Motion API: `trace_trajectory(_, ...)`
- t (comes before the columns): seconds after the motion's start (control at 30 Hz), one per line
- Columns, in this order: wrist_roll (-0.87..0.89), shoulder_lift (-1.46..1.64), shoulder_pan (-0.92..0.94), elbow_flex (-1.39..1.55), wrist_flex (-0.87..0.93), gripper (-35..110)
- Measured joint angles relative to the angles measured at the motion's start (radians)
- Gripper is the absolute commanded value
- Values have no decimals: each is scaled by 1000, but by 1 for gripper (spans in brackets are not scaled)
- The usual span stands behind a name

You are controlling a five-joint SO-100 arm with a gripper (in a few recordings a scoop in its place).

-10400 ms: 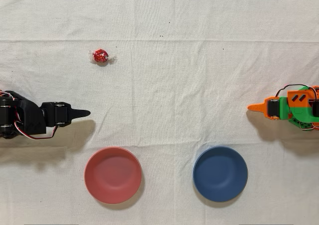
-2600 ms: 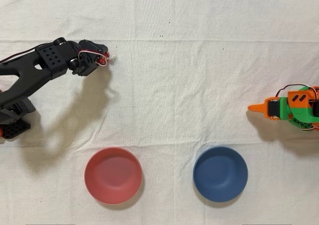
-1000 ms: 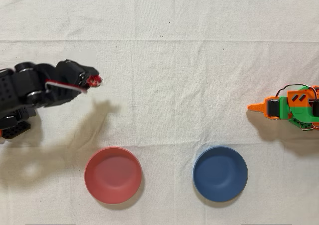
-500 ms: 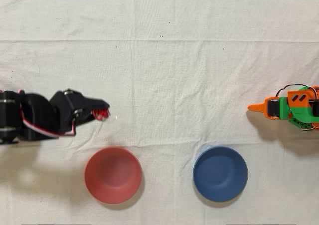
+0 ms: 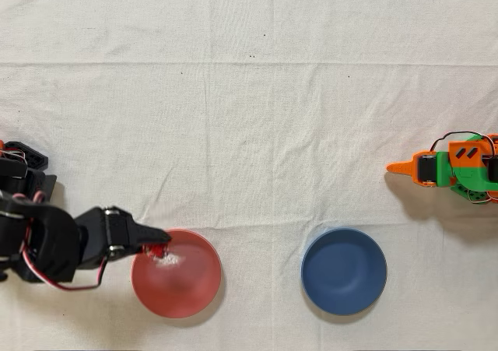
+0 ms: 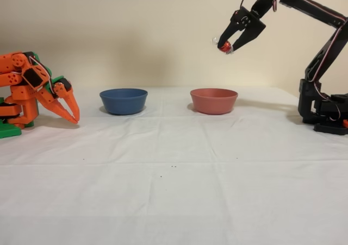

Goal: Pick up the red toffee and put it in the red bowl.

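Note:
The red toffee [image 5: 159,250] [image 6: 224,46] is a small shiny red sweet with clear twisted ends, pinched between the black fingers. My gripper [image 5: 159,249] [image 6: 225,48] is shut on it and hangs high in the air over the left rim of the red bowl [image 5: 185,282] in the overhead view. In the fixed view the toffee hangs well above the red bowl [image 6: 213,100], over its right half. The bowl is salmon-red, shallow and round.
A blue bowl [image 5: 344,271] [image 6: 123,100] of like size stands beside the red one. The idle orange arm [image 5: 447,166] [image 6: 33,90] rests at the right edge in the overhead view. White cloth covers the table.
The black arm took the toffee off the cloth, lifted it and swung it down the overhead picture, from above the bowl to over the red bowl's left rim.

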Motion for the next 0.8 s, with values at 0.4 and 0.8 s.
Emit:
trace_trajectory(0.4,57,-100,83,64,-126,12)
trace_trajectory(0.8,48,-209,184,143,-273,13)
